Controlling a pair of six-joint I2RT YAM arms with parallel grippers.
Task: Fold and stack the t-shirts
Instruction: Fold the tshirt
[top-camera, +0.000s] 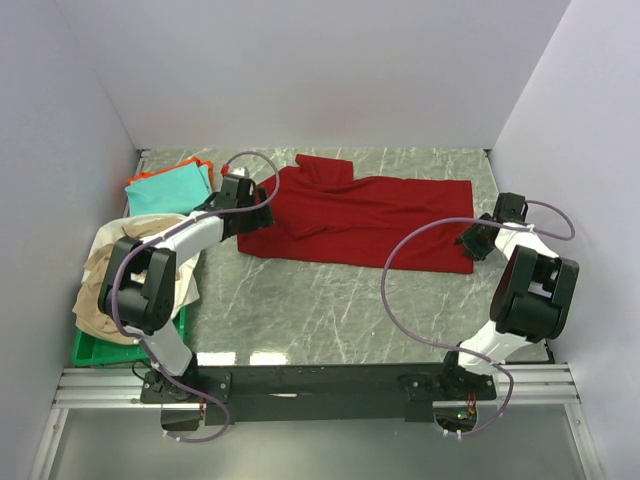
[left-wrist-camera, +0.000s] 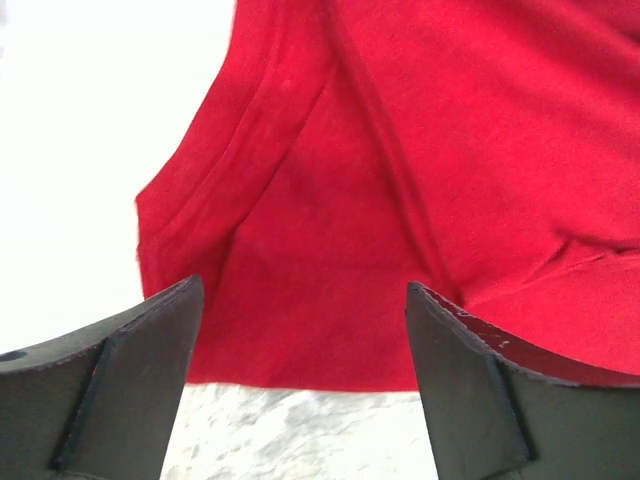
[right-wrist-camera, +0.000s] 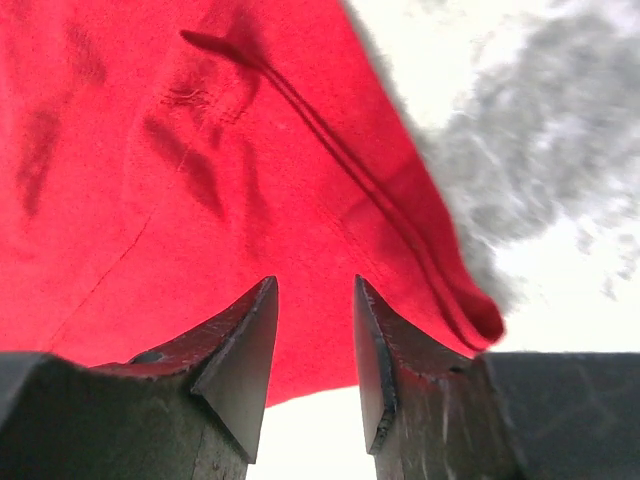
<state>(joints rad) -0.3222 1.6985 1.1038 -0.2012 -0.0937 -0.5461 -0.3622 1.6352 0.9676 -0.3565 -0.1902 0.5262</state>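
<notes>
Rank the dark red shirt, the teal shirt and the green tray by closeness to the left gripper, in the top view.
1. Dark red shirt, directly beside the left gripper, on its right.
2. Teal shirt, to its left.
3. Green tray, near left edge.

A grey-veined marble table (top-camera: 330, 300) fills the middle of the top view, closed in by plain white walls (top-camera: 320, 70) at the back and along both sides. At the lower left sits a green plastic tray (top-camera: 100, 352), only its near rim showing. Along the bottom edge runs a silver aluminium rail (top-camera: 90, 385) carrying a black crossbar (top-camera: 330, 380).
</notes>
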